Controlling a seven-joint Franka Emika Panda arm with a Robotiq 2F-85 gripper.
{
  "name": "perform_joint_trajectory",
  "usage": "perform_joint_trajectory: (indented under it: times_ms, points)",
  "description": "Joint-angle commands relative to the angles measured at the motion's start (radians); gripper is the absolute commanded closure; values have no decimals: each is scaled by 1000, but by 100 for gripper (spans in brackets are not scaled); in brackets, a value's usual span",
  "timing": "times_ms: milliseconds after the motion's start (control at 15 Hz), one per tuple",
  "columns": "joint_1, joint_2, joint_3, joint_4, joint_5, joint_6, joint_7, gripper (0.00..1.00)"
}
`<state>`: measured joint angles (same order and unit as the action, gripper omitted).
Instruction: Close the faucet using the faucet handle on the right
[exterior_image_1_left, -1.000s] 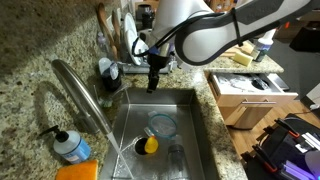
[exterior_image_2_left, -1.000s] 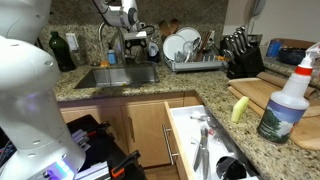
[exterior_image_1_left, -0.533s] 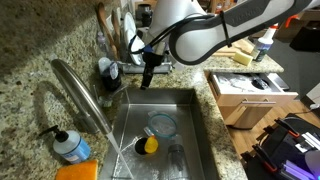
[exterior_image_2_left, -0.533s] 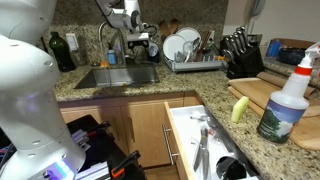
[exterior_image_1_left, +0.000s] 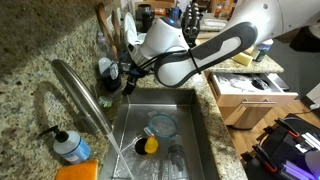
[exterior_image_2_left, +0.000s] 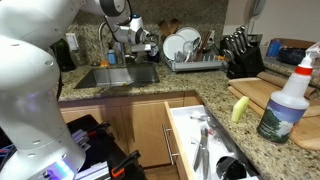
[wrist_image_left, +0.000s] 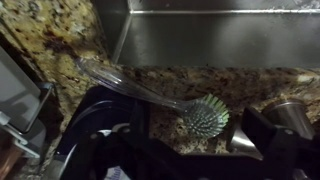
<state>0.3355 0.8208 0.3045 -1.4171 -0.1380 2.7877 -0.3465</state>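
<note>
The faucet (exterior_image_1_left: 84, 96) is a long arched steel spout rising from the granite counter and ending over the sink (exterior_image_1_left: 195, 120). A thin stream of water (exterior_image_1_left: 122, 152) falls from its tip. My gripper (exterior_image_1_left: 128, 78) is low over the counter behind the sink's far corner, next to a black holder (exterior_image_1_left: 105, 70). In the wrist view its dark fingers (wrist_image_left: 180, 150) are spread apart over a clear-handled dish brush with green bristles (wrist_image_left: 205, 115), gripping nothing. A steel piece (wrist_image_left: 290, 112) shows at the right edge; I cannot tell whether it is the handle.
A clear pump bottle of blue liquid (exterior_image_1_left: 70, 146) and an orange sponge (exterior_image_1_left: 80, 172) sit by the faucet base. The sink holds a glass bowl (exterior_image_1_left: 162, 125) and a yellow item (exterior_image_1_left: 148, 145). A utensil holder (exterior_image_1_left: 112, 40), dish rack (exterior_image_2_left: 192, 52) and open drawer (exterior_image_1_left: 250, 95) are nearby.
My gripper has moved from above the sink's back edge toward the counter by the black holder. The arm has swung lower and tilted over.
</note>
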Motion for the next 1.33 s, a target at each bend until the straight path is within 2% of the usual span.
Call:
perform_joint_trajectory:
  times_ms: [0, 200, 333, 533, 600, 733, 800, 1067, 1267]
  points:
    - [7, 30, 9, 40, -5, -7, 1, 0]
    - [20, 69, 15, 90, 0, -7, -4, 0]
    - [43, 114, -15, 139, -4, 104, 49, 0]
    - [69, 203, -10, 244, -5, 268, 80, 0]
    - [88, 221, -28, 271, -14, 312, 96, 0]
    - [94, 268, -7, 323, -13, 362, 100, 0]
    - [74, 204, -4, 236, 0, 322, 84, 0]
    - [87, 249, -3, 287, 6, 352, 97, 0]
    - [58, 284, 44, 312, -2, 355, 65, 0]
